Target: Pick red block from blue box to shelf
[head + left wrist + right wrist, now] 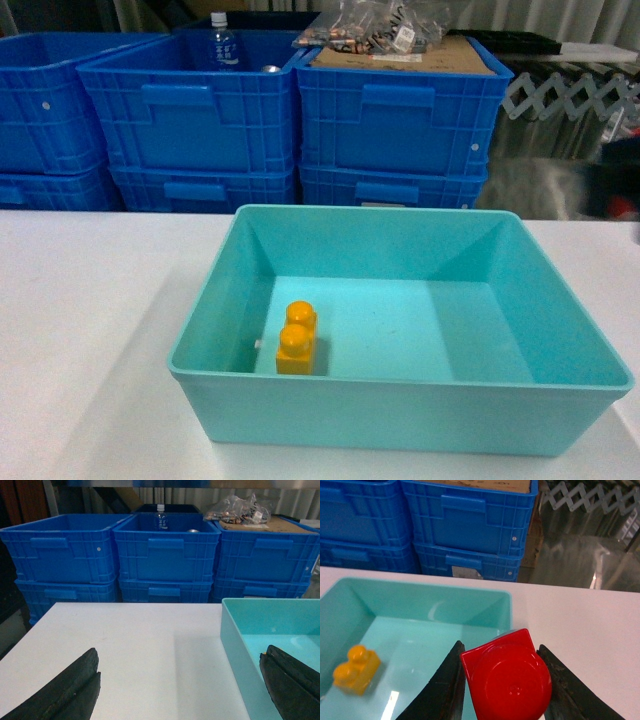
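Note:
In the right wrist view my right gripper (502,652) is shut on the red block (507,677), its round stud facing the camera, held above the near right corner of the blue box (485,596). The same blue box (400,405) fills the middle of the head view, where my right gripper shows, blurred, at the right edge. A yellow-orange two-stud brick (297,337) lies on its floor at the left, and the right wrist view shows that brick (356,669) too. My left gripper (180,667) is open and empty, well above the white table just left of the box wall (239,645). The shelf is out of view.
Dark blue ribbed crates (250,120) are stacked behind the white table (90,330), one holding a water bottle (222,42), another topped with cardboard and bagged items (385,35). A grey accordion rack (570,95) stands at the back right.

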Robot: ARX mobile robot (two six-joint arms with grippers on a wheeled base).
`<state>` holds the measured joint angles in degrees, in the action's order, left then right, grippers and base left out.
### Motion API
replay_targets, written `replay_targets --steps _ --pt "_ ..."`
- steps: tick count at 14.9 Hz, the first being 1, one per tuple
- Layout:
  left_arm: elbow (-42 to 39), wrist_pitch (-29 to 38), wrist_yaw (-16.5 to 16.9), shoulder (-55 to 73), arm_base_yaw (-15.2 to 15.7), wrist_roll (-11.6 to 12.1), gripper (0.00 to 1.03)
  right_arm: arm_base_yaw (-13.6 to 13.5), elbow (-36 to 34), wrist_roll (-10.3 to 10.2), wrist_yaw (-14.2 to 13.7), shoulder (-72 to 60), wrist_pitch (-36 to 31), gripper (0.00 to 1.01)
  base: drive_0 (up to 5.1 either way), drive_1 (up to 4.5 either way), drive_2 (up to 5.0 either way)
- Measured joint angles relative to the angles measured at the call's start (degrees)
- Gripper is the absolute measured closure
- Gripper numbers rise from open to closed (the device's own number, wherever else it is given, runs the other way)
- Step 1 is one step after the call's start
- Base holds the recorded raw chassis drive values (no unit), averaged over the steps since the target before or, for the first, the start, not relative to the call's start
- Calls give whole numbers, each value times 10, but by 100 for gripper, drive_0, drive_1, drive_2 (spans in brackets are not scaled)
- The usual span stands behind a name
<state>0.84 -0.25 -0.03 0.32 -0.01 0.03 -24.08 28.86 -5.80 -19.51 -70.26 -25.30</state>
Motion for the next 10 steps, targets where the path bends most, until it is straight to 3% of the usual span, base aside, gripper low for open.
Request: replay_targets --steps 1,2,3,6,8,10 --pt "0 0 0 0 0 0 5 -9 -86 26 -10 94 -9 67 0 0 0" --pt "0 0 0 0 0 0 5 -9 -147 38 -29 103 -124 68 0 0 0" --pt "0 1 0 0 0 0 5 18 -190 44 -25 111 -194 68 0 0 0" --pt "0 -1 0 0 0 0 5 82 -230 54 36 218 -174 70 0 0 0" --pt "0 -1 0 0 0 0 5 115 -252 55 66 267 -132 73 0 0 0" --pt "0 -1 0 0 0 0 5 142 -277 54 94 295 -144 73 0 0 0"
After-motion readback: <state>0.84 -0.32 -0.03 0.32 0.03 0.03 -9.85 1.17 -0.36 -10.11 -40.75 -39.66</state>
